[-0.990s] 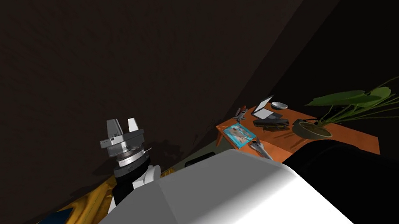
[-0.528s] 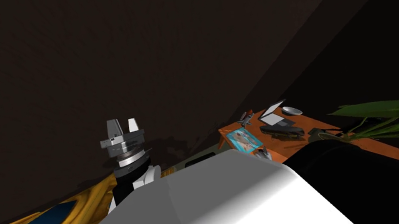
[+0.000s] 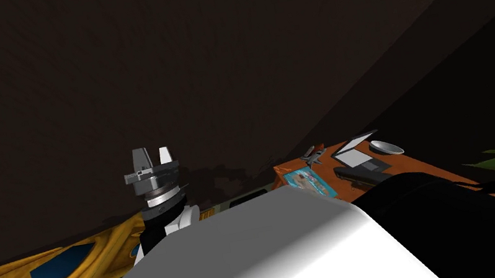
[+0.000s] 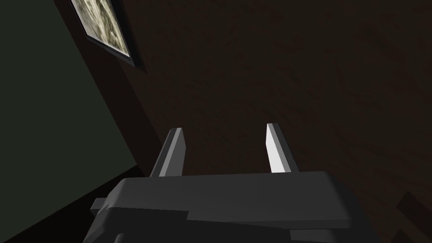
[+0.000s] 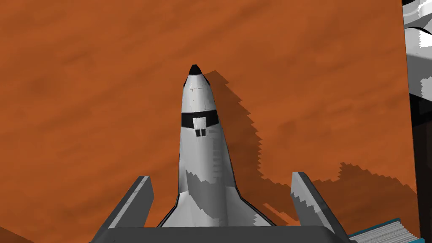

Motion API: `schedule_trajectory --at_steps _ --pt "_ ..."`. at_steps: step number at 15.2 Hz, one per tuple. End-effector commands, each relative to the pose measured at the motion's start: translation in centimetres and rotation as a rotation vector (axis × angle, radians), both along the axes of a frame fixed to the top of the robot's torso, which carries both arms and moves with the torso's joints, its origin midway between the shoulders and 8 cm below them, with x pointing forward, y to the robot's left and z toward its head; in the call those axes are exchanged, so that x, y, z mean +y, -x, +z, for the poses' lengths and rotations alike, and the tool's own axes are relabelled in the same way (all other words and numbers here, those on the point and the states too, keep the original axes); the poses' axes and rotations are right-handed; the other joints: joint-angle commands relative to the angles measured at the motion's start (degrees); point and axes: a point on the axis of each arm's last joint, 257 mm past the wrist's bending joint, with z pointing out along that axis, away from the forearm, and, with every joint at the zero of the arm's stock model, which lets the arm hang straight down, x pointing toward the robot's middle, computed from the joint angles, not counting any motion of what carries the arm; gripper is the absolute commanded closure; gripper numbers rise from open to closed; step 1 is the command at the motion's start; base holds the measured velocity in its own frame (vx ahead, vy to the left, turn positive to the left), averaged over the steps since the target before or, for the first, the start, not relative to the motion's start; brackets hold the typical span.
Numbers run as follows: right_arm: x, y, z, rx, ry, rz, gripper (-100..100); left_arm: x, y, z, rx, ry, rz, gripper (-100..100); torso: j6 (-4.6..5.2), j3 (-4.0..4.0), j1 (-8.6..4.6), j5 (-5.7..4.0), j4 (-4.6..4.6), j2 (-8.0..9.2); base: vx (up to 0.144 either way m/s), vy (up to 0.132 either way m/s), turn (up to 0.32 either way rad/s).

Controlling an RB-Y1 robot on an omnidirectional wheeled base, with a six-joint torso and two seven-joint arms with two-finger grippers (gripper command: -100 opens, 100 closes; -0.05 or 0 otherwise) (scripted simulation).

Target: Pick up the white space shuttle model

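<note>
Orange wood-grain desk point(image 5: 84, 105) under white delta-wing shuttle point(image 5: 202, 139), R end effector point(image 5: 220, 175) wide astride

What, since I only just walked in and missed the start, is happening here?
The robot is going for the white space shuttle model, which lies flat on an orange-brown table top. Its right gripper is right at the model, fingers open on either side of the body and not pressing it, so nothing is gripped or lifted yet. The left gripper is raised off to the side, open and empty, taking no part.
</note>
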Motion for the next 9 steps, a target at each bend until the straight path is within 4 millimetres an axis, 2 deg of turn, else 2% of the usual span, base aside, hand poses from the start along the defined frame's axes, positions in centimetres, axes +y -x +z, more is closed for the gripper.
schedule_trajectory --at_steps 1,2,3,8,9 --pt "-1.3 -1.1 0.0 -0.012 0.027 0.005 -100 0.0 0.0 0.0 0.0 0.0 0.0 0 0.0 0.0 0.0 0.0 0.0 0.0 0.108 -0.057 0.133" --pt "-0.7 -0.6 -0.1 -0.006 0.016 0.003 -100 0.0 0.0 0.0 0.0 0.0 0.0 0 0.03 -0.02 0.07 0.0 -0.01 -0.03 0.066 -0.031 0.044" --pt "-0.2 -0.9 -1.1 -0.013 0.021 0.001 -100 0.0 0.0 0.0 0.0 0.0 0.0 0 0.08 0.02 0.17 0.02 0.0 0.06 0.011 -0.026 0.029" --pt "1.0 -1.1 -2.6 -0.021 0.022 -0.005 -100 0.0 0.0 0.0 0.0 0.0 0.0 0 0.12 0.34 0.29 0.04 0.12 0.59 -0.035 -0.029 0.019" --pt "0.6 -1.0 -2.2 -0.019 0.022 -0.003 -100 0.0 0.0 0.0 0.0 0.0 0.0 0 0.12 0.34 0.31 0.05 0.12 0.59 -0.017 -0.013 0.006"
